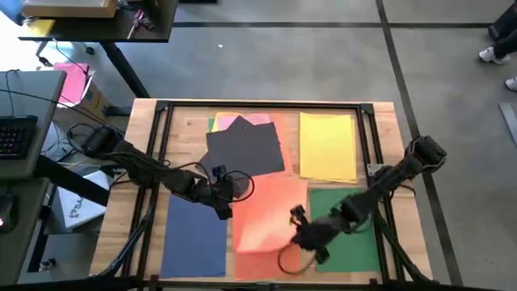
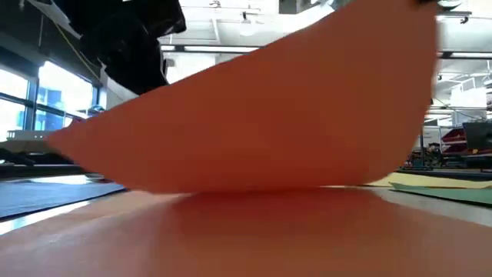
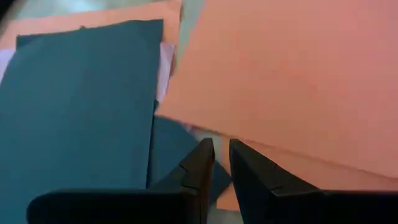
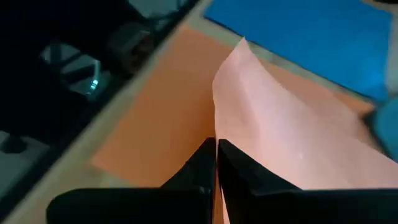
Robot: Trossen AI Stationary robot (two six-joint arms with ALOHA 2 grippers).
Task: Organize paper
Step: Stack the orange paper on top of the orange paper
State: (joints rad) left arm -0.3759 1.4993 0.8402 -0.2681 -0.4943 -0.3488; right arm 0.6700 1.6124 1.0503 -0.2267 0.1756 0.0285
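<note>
Coloured paper sheets lie flat on the wooden table: dark grey (image 1: 246,149) over a pink one (image 1: 250,121), yellow (image 1: 327,145), green (image 1: 351,234) and blue (image 1: 194,238). An orange sheet (image 1: 271,206) in the middle has its near right side raised, over another orange sheet (image 4: 155,124) lying flat. My right gripper (image 1: 304,234) is shut on the raised sheet. My left gripper (image 1: 229,204) hovers at that sheet's left edge, beside the blue sheet's far corner. Its fingers (image 3: 205,158) stand a narrow gap apart and hold nothing. My right gripper pinches the raised orange sheet's right edge (image 4: 219,134) between its two fingers, coming from the table's right side. That side curls up off the table (image 2: 307,100), while the sheet's far left part stays down.
A black frame (image 1: 258,105) runs around the table top. Beyond the left edge are a desk with a keyboard (image 1: 16,133) and a box with a magenta sheet (image 1: 73,81). A person's shoes (image 1: 497,52) show on the floor at far right.
</note>
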